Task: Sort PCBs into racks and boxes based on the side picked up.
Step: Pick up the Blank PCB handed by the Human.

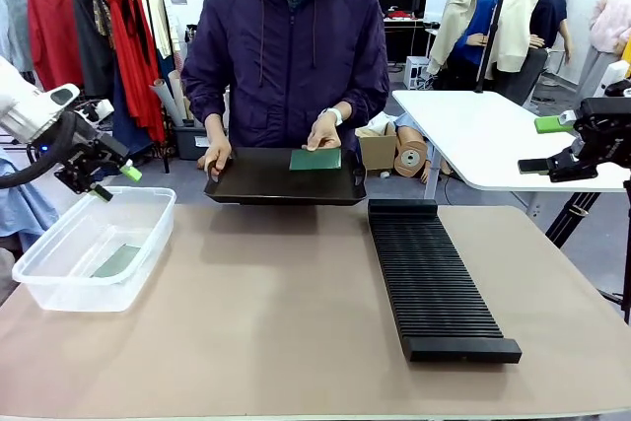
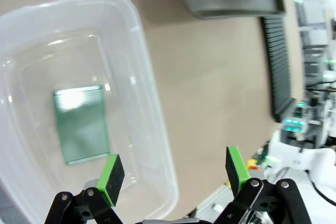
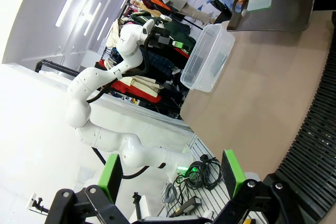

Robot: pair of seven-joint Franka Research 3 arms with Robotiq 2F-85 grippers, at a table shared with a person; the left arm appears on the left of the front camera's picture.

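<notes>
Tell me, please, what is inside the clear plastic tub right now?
One green PCB lies flat on the floor of the clear tub, with nothing else around it. The board hides whatever is beneath it.

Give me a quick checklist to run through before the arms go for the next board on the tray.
1. Left tool open and empty: ok.
2. Right tool open and empty: ok.
3. PCB on the tray free to grab: not ok, the person's hand is on it.
4. Rack slots free: ok.
5. Box has room: ok, one PCB lies flat inside.
</notes>
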